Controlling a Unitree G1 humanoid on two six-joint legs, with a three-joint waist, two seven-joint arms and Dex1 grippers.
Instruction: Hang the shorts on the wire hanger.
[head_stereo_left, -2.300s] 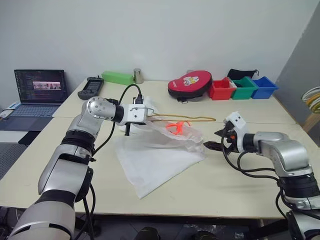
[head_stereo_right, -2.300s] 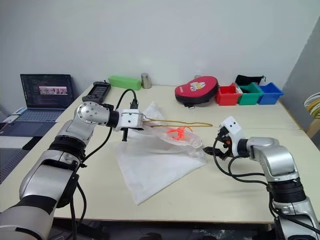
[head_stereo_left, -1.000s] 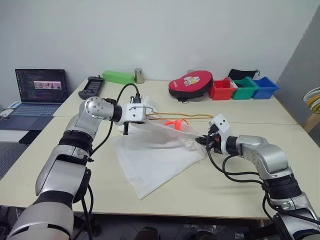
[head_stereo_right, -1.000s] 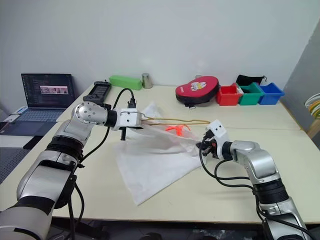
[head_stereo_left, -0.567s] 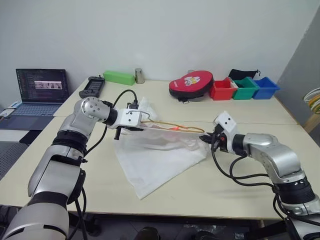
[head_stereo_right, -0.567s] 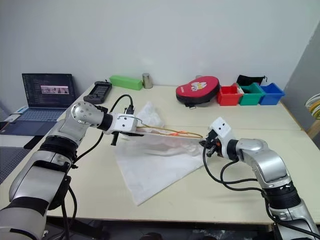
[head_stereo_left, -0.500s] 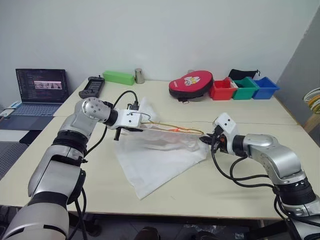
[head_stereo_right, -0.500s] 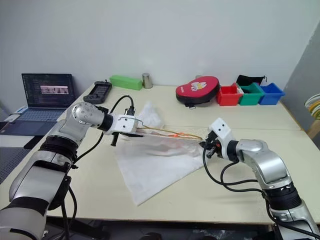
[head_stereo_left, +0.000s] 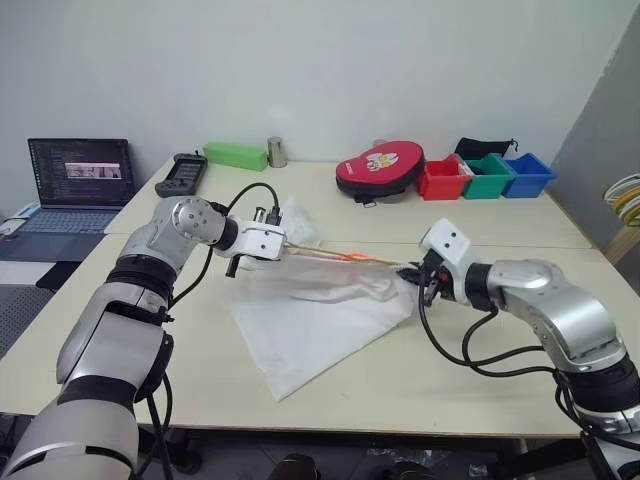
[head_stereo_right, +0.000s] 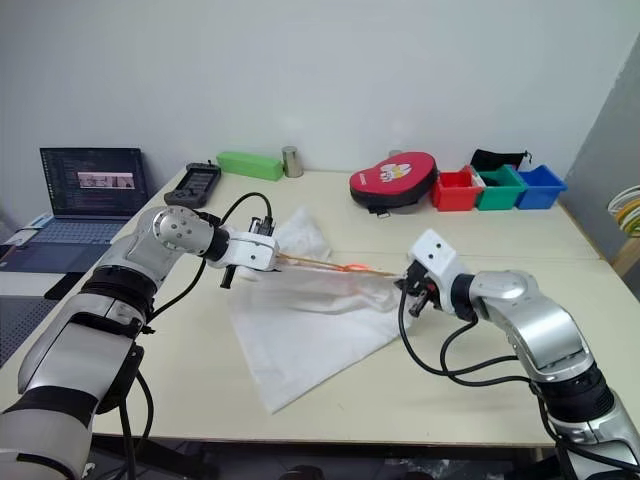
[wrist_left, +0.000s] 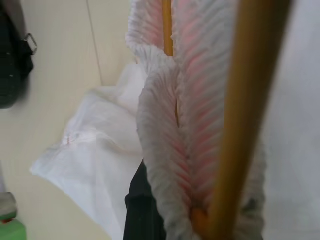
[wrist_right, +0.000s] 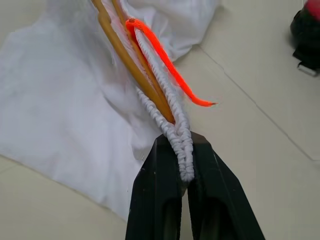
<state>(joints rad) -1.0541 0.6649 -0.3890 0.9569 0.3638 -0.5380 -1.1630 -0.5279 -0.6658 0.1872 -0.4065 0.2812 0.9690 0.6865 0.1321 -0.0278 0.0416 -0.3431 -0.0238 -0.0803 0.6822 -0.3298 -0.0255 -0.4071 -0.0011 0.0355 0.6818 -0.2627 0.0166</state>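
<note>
Shorts (head_stereo_left: 315, 310) of thin white fabric lie spread near the middle of the table (head_stereo_left: 470, 370) in the left eye view, their gathered waistband lifted and stretched taut between the two arms. At about 9 o'clock of the cloth the left gripper (head_stereo_left: 268, 243) is pinched on the waistband end together with one end of the wire hanger (head_stereo_left: 330, 256), whose yellowish bar runs along the raised edge. At 3 o'clock the right gripper (head_stereo_left: 418, 275) is closed on the other end of the waistband. An orange drawstring (head_stereo_left: 357, 257) shows on the bar near its middle. The hanger's hook cannot be made out.

The right eye view shows the same stretch of cloth; a laptop (head_stereo_right: 85, 185) sits at 9 o'clock of the table edge, and red, green and blue bins (head_stereo_right: 498, 189) stand at 1 o'clock beside a red round case (head_stereo_right: 392, 180).

In the left wrist view the pleated waistband wraps the hanger wire close up; one black finger (wrist_left: 142, 210) shows beneath the fabric, the rest of the grip hidden by cloth.

In the right wrist view two black fingers (wrist_right: 160, 195) stand narrow, squeezing the tip of the gathered waistband between them, with the hanger's two wires ending just beyond the fingertips; whether the wire itself is caught cannot be told.
</note>
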